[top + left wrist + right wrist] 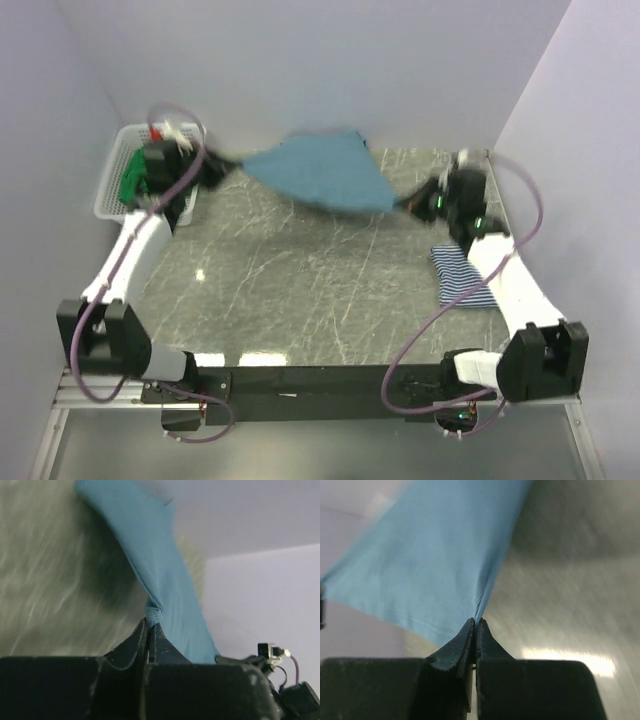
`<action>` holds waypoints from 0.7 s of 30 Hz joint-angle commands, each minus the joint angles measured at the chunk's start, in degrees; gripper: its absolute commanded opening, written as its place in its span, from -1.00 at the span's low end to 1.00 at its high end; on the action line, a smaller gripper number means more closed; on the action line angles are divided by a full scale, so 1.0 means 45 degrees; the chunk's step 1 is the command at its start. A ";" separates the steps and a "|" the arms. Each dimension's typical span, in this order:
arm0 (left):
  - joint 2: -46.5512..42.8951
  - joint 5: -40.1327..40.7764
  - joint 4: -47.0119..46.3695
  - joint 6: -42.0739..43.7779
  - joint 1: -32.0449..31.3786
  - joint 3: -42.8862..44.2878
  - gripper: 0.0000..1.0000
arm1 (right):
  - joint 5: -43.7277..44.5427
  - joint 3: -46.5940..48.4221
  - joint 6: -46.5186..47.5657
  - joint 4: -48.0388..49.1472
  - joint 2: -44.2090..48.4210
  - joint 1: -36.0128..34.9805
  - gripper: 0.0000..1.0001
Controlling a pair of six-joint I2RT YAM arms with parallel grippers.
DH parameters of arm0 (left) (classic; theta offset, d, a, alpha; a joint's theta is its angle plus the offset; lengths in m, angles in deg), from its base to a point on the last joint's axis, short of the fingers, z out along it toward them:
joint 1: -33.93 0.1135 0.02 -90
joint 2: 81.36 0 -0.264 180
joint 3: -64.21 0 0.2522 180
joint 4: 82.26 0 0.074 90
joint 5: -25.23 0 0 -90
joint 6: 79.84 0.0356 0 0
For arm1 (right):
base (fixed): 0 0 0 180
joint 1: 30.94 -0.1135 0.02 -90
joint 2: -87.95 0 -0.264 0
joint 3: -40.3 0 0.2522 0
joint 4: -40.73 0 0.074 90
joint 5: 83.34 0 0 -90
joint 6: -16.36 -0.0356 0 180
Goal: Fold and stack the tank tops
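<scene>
While left end effector [150, 623] and right end effector [476, 622] clamp opposite ends, teal top [325, 175] hangs stretched.

Teal top [325, 175] taut in mid-air at the back, striped top [462, 277] folded at right, green top [130, 180] bunched far left.

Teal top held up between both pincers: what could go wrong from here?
The left pincer and right pincer each pinch only a small bunch of the teal top, so it may slip out. Lowered carelessly, it could land crumpled or overlap the striped top.
</scene>
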State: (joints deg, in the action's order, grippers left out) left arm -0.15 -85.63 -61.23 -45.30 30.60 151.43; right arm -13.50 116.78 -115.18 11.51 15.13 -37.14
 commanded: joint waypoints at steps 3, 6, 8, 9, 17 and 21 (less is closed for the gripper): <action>-0.2828 0.0981 -0.1436 -0.0584 -0.1853 -0.6742 -0.76 | 0.0223 -0.6566 -0.1159 0.2166 0.2624 0.0068 -1.00; -0.4079 0.1725 -0.1963 -0.1324 -0.3221 -0.9792 -0.43 | 0.0047 -0.8465 -0.1238 0.1992 0.3250 0.0088 -0.63; -0.4993 0.1979 -0.2181 -0.1833 -0.4116 -1.1177 -0.29 | -0.0030 -0.9189 -0.1297 0.1448 0.4008 0.0068 -0.22; -0.5348 0.2193 -0.2201 -0.2261 -0.4374 -1.1437 -0.15 | 0.0046 -0.9346 -0.1354 0.1154 0.4477 0.0068 -0.13; -0.8613 0.5061 0.1408 -0.2288 -0.5802 -1.0019 0.16 | 0.2213 -0.8217 -0.1200 -0.2890 0.9868 -0.0029 0.21; -0.7055 0.6099 0.1685 -0.1095 -0.5783 -0.8279 0.11 | 0.2704 -0.7220 -0.0652 -0.3381 0.9523 -0.0379 0.19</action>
State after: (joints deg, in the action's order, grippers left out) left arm -36.63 -64.74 -55.53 -54.65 4.59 108.15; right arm -4.89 80.91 -120.33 0.03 59.00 -37.57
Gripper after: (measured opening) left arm 0.561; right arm 0.599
